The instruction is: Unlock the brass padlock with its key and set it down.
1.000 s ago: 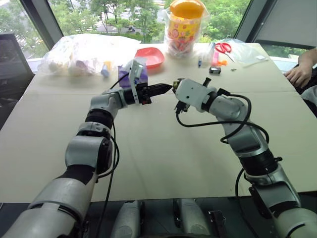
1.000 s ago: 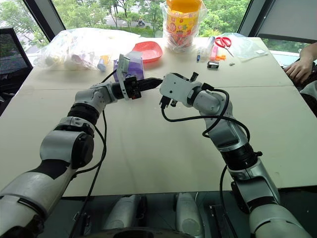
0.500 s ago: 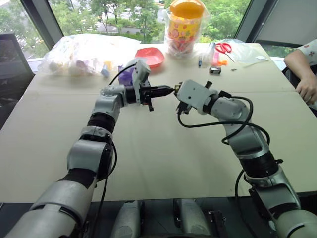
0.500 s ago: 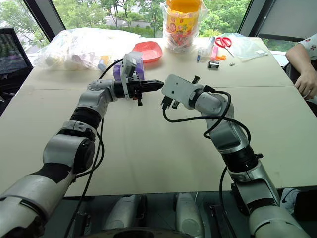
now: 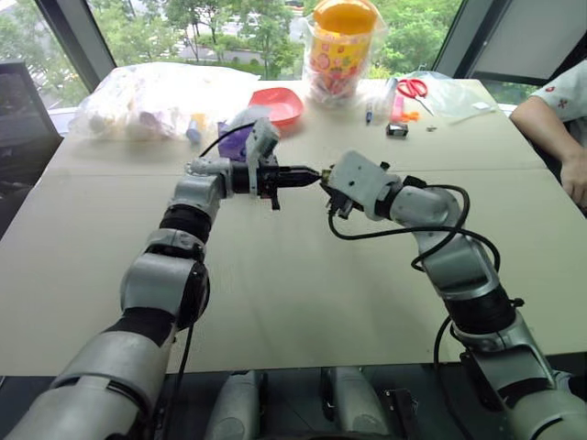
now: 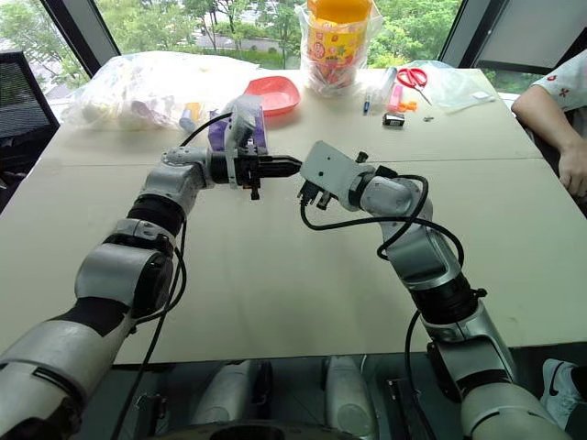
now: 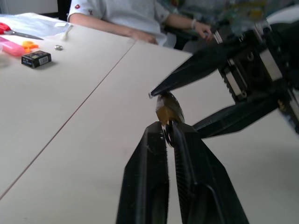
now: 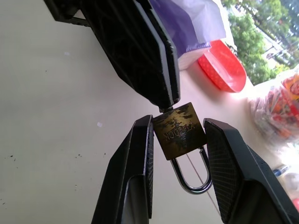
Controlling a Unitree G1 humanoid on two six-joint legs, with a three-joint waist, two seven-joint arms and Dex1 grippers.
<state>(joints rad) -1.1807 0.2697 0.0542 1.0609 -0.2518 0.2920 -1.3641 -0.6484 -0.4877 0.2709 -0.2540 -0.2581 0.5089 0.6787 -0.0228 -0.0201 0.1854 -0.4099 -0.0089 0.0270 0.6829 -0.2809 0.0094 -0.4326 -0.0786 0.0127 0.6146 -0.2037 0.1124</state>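
Right wrist view: brass padlock (image 8: 179, 131) pinched between my right gripper (image 8: 180, 140) fingers, shackle still closed. Left gripper (image 7: 168, 135) nearly pressed together at its keyhole end; key unseen. Unlocking, setting down remain.

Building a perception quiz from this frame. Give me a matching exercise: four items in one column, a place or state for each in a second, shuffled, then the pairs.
Column 1
1. brass padlock
2. red bowl
3. scissors
4. left gripper

Column 2
A. lying near the table's far right corner
B. held above the table between the right gripper fingers, shackle pointing back toward that wrist
C. fingertips nearly together at the padlock's bottom end
D. on the table beyond the arms, beside the purple bag

Pairs: 1-B, 2-D, 3-A, 4-C
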